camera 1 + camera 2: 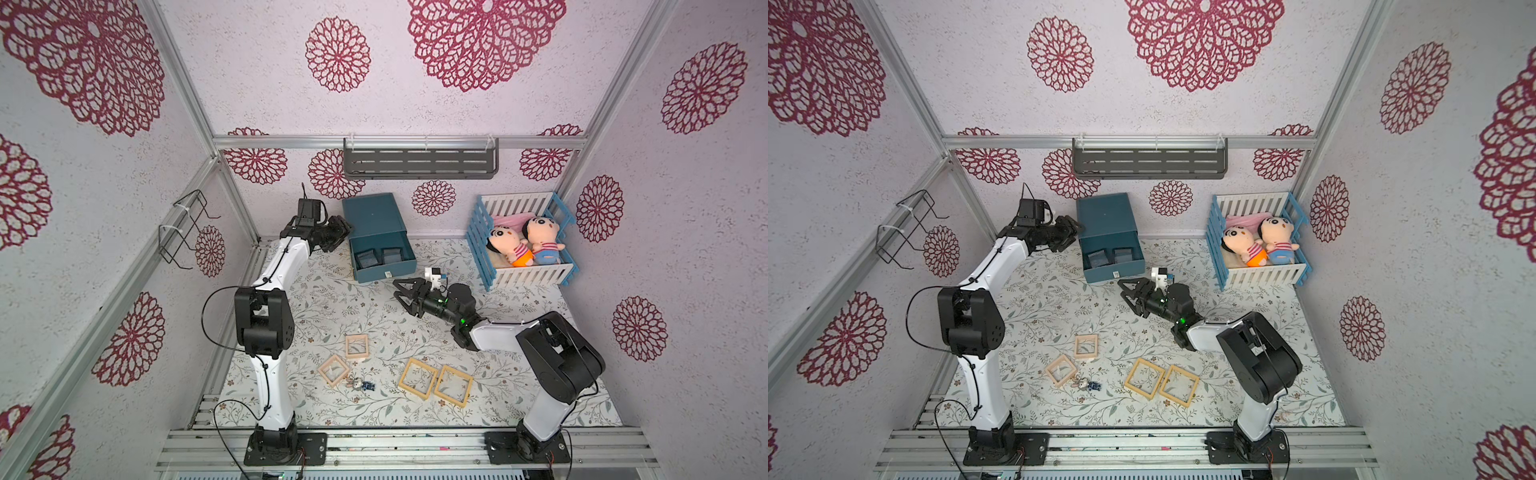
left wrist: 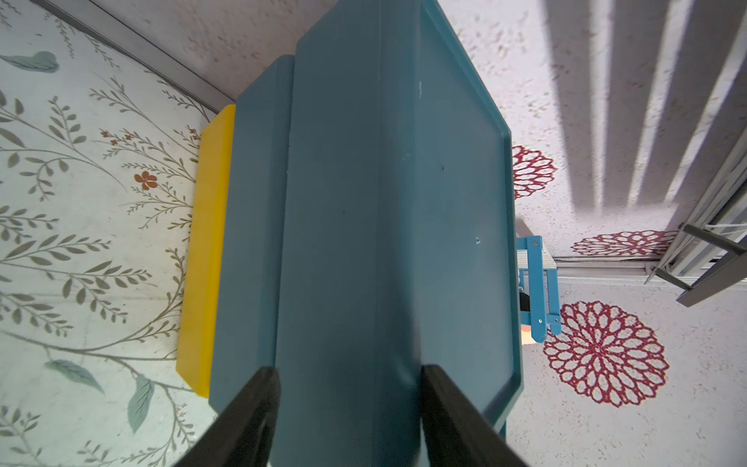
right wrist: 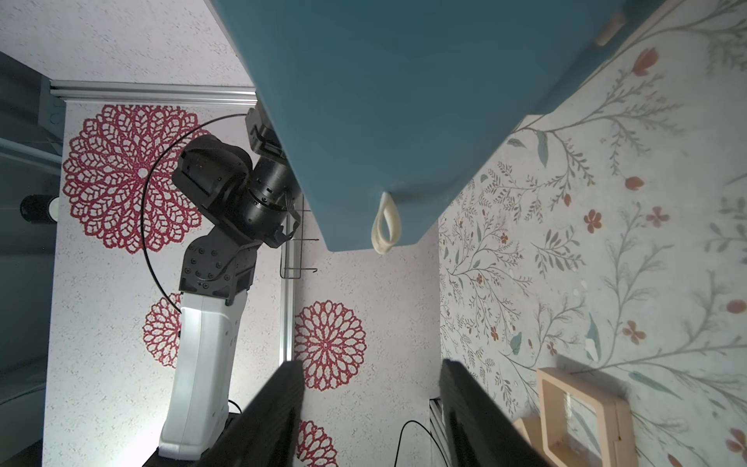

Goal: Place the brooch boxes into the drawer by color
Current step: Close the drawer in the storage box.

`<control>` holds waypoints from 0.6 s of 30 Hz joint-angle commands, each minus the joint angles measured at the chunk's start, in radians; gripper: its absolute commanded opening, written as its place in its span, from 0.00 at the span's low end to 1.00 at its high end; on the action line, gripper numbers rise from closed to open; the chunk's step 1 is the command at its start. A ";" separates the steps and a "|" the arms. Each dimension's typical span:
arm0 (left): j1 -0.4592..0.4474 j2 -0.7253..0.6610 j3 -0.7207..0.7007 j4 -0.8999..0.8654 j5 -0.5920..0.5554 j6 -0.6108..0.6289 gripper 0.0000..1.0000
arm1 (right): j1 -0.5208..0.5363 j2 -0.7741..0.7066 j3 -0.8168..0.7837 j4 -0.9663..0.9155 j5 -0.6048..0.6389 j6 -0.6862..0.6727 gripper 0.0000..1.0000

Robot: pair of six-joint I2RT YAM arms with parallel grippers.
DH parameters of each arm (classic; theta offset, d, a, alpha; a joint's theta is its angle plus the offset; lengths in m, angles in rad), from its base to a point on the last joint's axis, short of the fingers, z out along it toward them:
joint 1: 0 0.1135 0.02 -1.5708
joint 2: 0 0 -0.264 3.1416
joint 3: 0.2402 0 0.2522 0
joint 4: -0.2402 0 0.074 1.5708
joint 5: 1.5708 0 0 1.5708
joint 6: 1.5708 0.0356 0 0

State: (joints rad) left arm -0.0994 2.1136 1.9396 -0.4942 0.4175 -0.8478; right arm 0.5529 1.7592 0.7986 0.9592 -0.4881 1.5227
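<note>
**Operator:** Where's the chest?

**Spotter:** Upper middle of both top views. Your chest (image 1: 372, 214) stands at the far edge of the mat (image 1: 324, 299), with one drawer (image 1: 370, 275) pulled out toward the bottom of the frame. Inside it, a black box (image 1: 365, 258) lies just left of a second black box (image 1: 390, 255).

**Operator:** And the other boxes?

**Spotter:** Four lie on the mat, lower centre. One pink box (image 1: 357, 346) lies up and right of the other pink box (image 1: 333, 370), near but apart. A trinket (image 1: 361, 384) lies just right of the lower one. Further right, two tan boxes (image 1: 418, 378) lie side by side, touching or nearly so.

**Operator:** My grippers?

**Spotter:** Your left gripper (image 1: 341, 232) is at the chest's left side. In the left wrist view its fingers (image 2: 250, 416) stand apart with the chest's near edge between them. Whether they pinch it, you cannot tell. Your right gripper (image 1: 398, 290) is over the mat just below and right of the drawer front, jaws apart and empty. In the right wrist view the drawer's pale loop pull (image 3: 386, 226) hangs ahead of its fingers (image 3: 283, 408), well clear of them.

**Operator:** Anything else?

**Spotter:** A blue-and-white crib (image 1: 532, 274) stands at right, with two dolls (image 1: 509, 245) lying in it.
</note>
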 commanded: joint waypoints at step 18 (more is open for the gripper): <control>0.006 -0.006 -0.005 -0.021 -0.014 0.017 0.56 | 0.017 0.093 0.108 0.026 0.137 0.044 0.45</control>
State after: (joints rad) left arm -0.0994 2.1136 1.9404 -0.4934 0.4171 -0.8398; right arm 0.5644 1.8324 0.8742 0.9379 -0.3950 1.5417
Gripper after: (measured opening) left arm 0.565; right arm 0.452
